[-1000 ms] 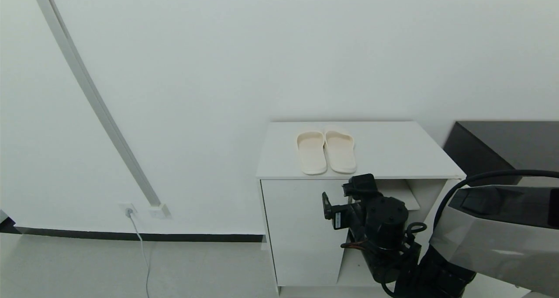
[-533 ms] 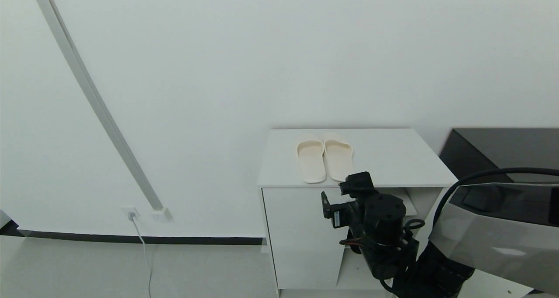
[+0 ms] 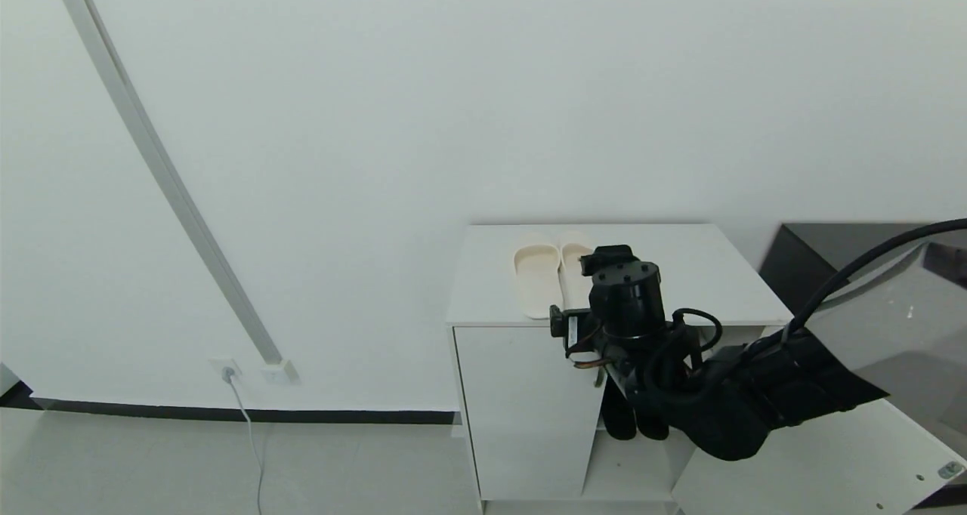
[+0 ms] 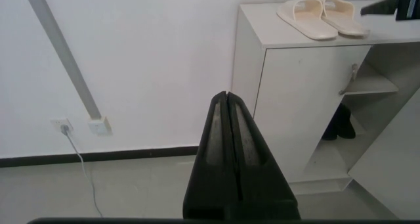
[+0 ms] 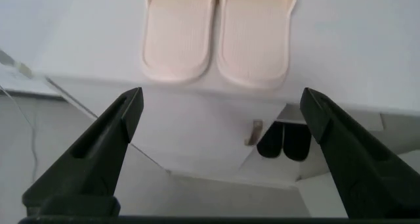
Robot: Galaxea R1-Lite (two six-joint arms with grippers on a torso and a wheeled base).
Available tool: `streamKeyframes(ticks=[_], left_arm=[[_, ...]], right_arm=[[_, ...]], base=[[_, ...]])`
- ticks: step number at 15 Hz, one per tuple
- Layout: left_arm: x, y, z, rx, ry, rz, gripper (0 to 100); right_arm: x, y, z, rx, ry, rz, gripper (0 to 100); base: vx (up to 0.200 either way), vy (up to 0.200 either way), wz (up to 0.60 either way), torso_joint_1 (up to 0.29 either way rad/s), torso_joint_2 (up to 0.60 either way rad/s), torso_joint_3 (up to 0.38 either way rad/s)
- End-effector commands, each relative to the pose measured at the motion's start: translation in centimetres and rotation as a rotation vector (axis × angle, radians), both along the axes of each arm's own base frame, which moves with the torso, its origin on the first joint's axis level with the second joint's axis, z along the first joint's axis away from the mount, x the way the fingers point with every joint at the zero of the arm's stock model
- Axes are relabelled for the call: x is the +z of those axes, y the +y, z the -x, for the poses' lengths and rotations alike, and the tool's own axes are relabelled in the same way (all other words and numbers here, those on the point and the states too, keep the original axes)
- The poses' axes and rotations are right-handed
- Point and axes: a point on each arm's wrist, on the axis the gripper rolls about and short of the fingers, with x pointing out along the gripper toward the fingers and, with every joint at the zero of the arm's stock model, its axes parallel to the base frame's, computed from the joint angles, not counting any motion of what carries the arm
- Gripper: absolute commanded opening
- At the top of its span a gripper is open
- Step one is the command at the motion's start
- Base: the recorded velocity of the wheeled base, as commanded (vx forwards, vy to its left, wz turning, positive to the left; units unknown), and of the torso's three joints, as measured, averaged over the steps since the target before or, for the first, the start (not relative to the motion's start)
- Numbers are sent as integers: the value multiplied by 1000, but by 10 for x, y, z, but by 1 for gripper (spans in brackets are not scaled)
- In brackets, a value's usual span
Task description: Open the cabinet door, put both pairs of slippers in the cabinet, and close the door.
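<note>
Cream slippers (image 3: 548,273) are lying atop the white cabinet (image 3: 521,402), black slippers (image 5: 283,141) sitting inside, the right gripper (image 5: 221,96) gaping empty above the cream pair and the left gripper (image 4: 228,100) pressing closed, empty.

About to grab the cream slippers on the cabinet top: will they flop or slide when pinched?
The cream slippers look like thick moulded foam, so probably light and fairly stiff. Lying loose side by side on the smooth cabinet top, one may slide if nudged.

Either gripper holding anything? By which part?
Nothing is held. The right gripper hangs open above the cream slippers on the cabinet top; the left gripper is shut on nothing.
</note>
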Motion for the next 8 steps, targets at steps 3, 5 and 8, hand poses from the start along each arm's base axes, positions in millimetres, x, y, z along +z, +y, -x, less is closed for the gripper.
streamKeyframes(ticks=[3,5,8], left_arm=[[0,0,0,1,0,2,0],[0,0,0,1,0,2,0],[0,0,0,-1,0,2,0]], right_arm=[[11,0,3,6,-24,-28,100],[3,2,3,7,-25,-29,100],[-7,5,-1,8,-24,-25,100]], base=[[67,0,0,1,-1,1],[200,0,0,2,-2,2],[200,0,0,-4,-4,4]])
